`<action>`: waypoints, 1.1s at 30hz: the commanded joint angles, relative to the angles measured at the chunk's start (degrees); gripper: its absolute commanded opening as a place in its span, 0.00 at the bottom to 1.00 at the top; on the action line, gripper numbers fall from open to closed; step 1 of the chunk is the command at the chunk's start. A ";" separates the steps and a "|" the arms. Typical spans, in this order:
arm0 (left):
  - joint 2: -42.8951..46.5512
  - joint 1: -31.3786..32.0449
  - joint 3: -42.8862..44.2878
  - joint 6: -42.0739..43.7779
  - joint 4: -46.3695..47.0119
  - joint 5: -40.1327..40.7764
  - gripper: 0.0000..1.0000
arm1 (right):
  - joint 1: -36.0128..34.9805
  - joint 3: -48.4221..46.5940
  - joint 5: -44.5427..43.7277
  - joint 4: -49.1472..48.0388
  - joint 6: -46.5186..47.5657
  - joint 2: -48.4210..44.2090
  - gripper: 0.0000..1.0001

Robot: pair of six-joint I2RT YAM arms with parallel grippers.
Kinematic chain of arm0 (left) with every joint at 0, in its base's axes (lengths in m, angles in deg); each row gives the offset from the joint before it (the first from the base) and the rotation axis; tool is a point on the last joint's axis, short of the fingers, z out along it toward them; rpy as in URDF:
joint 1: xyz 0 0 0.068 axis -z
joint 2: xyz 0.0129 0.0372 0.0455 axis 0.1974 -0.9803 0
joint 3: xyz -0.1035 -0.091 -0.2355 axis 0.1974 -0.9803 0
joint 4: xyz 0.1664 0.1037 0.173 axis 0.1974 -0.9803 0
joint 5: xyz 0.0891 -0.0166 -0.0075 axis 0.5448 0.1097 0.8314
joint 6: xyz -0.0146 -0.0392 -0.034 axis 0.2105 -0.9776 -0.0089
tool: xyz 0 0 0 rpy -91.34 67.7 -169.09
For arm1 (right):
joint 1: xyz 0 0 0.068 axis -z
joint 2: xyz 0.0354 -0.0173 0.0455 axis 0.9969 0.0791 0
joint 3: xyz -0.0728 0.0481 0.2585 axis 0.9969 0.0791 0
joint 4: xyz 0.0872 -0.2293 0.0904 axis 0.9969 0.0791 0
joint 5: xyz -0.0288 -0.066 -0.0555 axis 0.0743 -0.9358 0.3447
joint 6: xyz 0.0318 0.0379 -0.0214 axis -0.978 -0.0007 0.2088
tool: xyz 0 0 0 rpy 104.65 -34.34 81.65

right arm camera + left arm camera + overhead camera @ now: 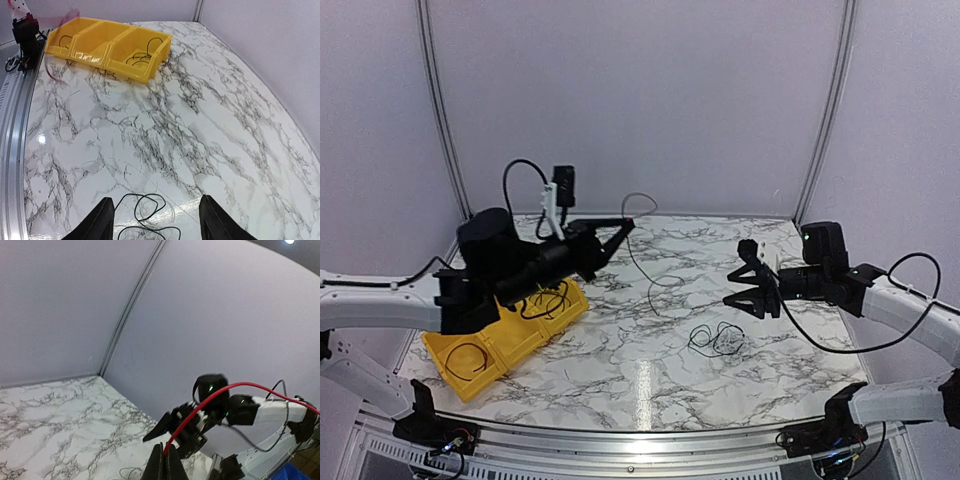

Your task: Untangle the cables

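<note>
Above the left rear of the tabletop (650, 390), the left pincer (623, 228) is raised and clenched on one thin cable (200, 407), which hangs towards the marble. The right pincer (732, 288) stands released over a small tangle of black and pale cables (716, 340) lying on the tabletop. Further loops (545, 300) lie in the yellow bin (520, 340).

Obstacles we list: yellow bin (520, 345) at tabletop (620, 375) left; cable tangle (715, 340) right of centre; one thin cable (642, 262) dangling mid-table. Open passage: near centre strip between bin and tangle.
</note>
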 commanded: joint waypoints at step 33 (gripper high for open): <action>50.91 -0.23 -6.00 -52.21 -111.14 56.31 0.00 | 0.03 3.17 -8.21 -1.57 8.75 5.89 0.56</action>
